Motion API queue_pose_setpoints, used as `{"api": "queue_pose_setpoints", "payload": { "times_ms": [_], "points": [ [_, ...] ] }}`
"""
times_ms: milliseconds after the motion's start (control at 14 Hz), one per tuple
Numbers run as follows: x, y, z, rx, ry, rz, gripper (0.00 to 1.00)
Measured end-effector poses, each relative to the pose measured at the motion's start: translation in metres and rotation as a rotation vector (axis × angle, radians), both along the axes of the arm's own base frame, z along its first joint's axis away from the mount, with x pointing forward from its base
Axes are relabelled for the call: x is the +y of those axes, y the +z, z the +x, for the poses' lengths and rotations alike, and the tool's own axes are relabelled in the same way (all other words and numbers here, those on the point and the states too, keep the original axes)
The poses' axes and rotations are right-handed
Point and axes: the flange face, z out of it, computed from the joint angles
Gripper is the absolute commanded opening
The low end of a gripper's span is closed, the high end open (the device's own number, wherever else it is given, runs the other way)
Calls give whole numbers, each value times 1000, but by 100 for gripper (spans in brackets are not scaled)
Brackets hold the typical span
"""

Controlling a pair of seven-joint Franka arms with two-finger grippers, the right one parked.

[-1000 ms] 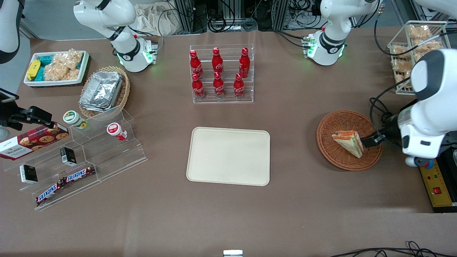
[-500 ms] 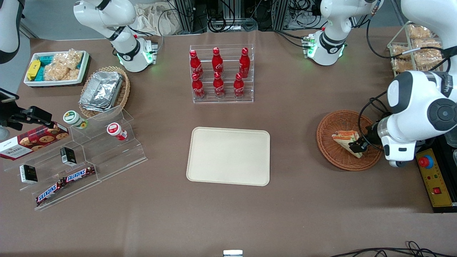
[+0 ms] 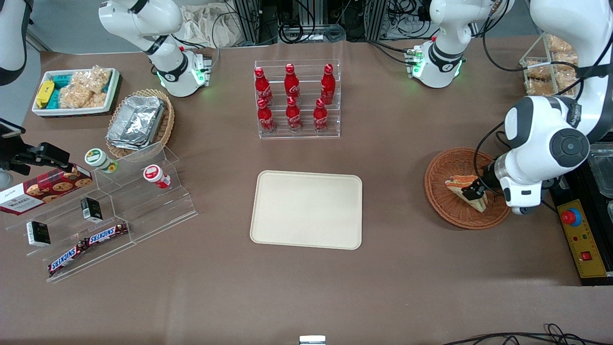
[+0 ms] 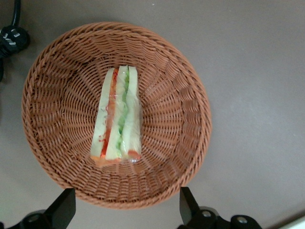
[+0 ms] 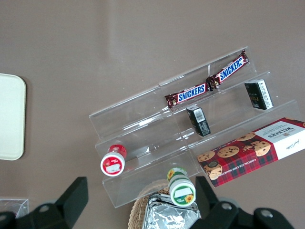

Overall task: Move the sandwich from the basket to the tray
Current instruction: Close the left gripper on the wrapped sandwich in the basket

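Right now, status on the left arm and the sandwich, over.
End effector open, above the basket. Sandwich lies in basket, not gripped. Tray bare; nothing in the way between.

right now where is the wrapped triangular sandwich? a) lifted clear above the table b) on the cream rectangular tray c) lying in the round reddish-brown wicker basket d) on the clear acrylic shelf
c: the wrapped triangular sandwich lies in the round reddish-brown wicker basket, with the left arm's claw open above it, its fingers spread to either side and not touching it; the cream rectangular tray holds nothing.
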Motion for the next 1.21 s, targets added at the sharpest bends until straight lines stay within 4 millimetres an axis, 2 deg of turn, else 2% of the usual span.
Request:
{"api": "queue_pose_setpoints", "payload": {
  "times_ms": [571,786,1214],
  "points": [
    [28,-39,-18,-6,67,3,96],
    [35,-57,-25,-4,78,-1,95],
    [40,-77,-25,5,70,6,94]
  ]
}}
